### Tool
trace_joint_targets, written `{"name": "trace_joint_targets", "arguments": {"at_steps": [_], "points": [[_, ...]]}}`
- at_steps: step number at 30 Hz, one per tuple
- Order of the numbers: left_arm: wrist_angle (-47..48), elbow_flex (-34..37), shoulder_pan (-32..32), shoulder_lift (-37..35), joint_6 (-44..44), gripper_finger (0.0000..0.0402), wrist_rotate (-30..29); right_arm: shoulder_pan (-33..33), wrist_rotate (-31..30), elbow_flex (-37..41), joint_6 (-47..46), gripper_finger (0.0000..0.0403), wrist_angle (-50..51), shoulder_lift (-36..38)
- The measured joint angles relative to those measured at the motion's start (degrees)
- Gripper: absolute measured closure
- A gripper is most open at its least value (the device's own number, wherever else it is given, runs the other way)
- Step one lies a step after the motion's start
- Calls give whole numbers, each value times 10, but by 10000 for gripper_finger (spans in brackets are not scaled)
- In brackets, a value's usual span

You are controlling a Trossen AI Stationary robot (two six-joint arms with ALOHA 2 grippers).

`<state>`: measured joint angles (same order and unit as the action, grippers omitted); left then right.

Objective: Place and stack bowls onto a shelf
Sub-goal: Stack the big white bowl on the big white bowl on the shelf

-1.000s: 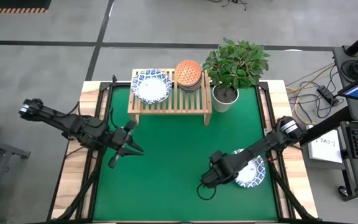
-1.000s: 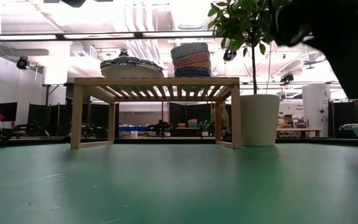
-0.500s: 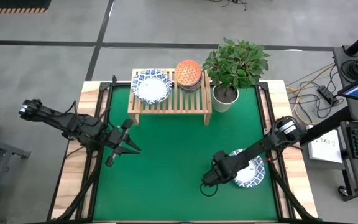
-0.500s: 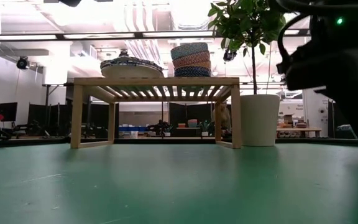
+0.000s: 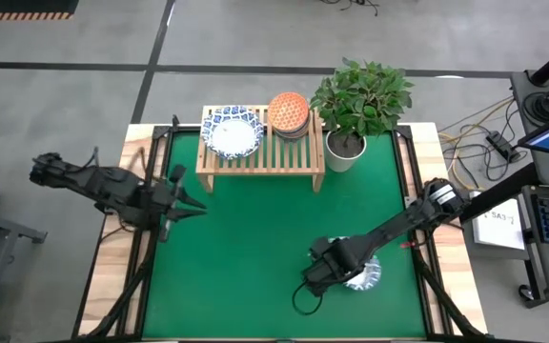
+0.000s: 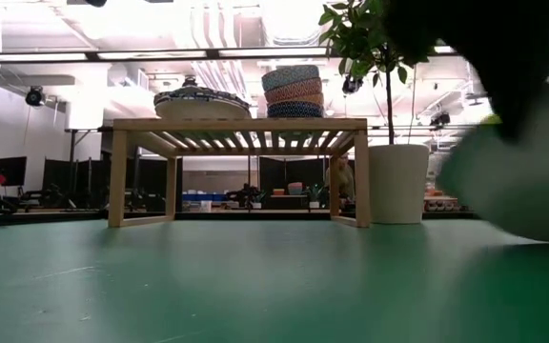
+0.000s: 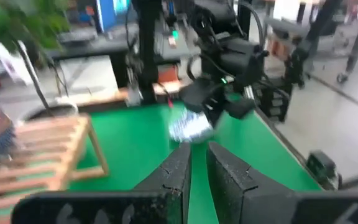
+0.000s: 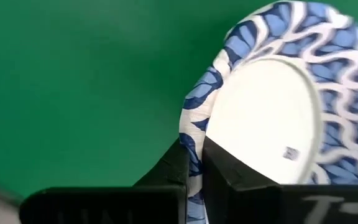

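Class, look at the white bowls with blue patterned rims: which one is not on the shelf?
The patterned bowl pinched at its rim by the right gripper over the green mat; the others sit stacked on the shelf.

The right tool [image 5: 324, 277] sits over the green mat [image 5: 255, 248], its fingers closed on the rim of a white bowl with blue pattern [image 5: 361, 275] just beside it. Well beyond it stands the shelf [image 5: 260, 152], carrying a white-and-blue bowl [image 5: 233, 131] and an orange-topped stack of bowls [image 5: 289, 113], with a potted plant [image 5: 355, 110] alongside. The left tool [image 5: 183, 193] hovers well apart, nearer the shelf.
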<state>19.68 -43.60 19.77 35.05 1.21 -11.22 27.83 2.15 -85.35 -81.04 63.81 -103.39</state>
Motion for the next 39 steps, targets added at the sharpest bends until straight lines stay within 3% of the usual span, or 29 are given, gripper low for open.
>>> {"name": "trace_joint_targets", "arguments": {"at_steps": [5,11,18,22,26,33,39], "points": [[0,2,0,-55,21,370,-3,-4,-92,-94,136,390,-33,0],[2,17,0,-108,21,370,-3,-26,-190,-184,380,390,-177,1],[-9,27,0,-142,21,370,-3,-75,-203,-245,733,390,-364,1],[-12,27,0,-152,18,370,-3,-112,-203,-260,899,390,-412,1],[-12,29,0,-158,18,370,-3,-173,-208,-260,972,390,-441,1],[-11,29,0,-162,23,370,-3,-276,-202,-258,1017,390,-458,-11],[-8,29,0,-162,25,370,-3,-328,-202,-257,1052,390,-460,-38]]}}
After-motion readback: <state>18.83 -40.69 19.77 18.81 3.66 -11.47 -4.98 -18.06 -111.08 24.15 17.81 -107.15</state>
